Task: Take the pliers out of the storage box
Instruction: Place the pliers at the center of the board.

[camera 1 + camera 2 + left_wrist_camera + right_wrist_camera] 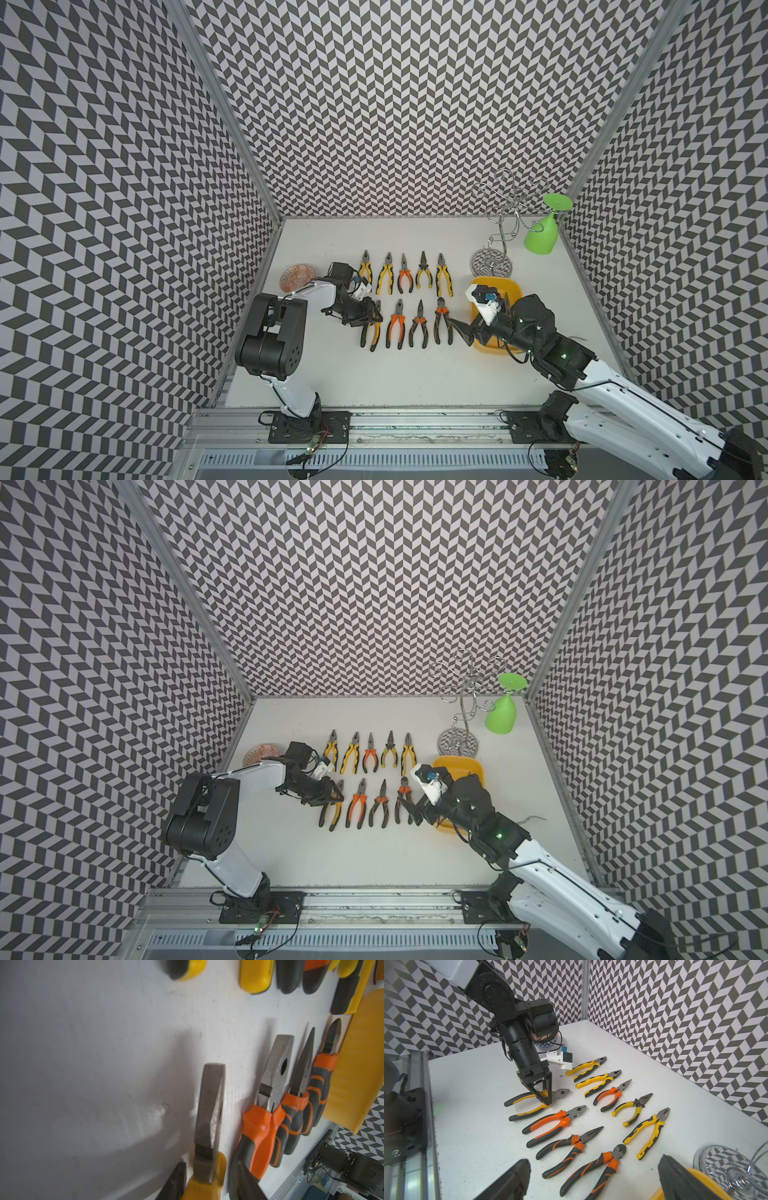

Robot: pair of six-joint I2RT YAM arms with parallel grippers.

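Risk: left gripper (545, 1099) slack astride the front-row pliers (208, 1105) farthest from the storage box (498, 283), right gripper (592, 1164) gaping empty; retract crooked and you'll snag a handle, dragging them out of line.

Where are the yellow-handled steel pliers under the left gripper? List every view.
Both top views: yellow-handled steel pliers end the near row, left-arm side.
Left wrist: pliers lie nearest the lens.
Right wrist: pliers under the left gripper.
Shared landmark: orange-handled steel pliers alongside.

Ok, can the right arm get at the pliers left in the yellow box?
Probably yes: the right tool, open and empty, hovers by the storage box, though its wrist overhangs the pliers inside.
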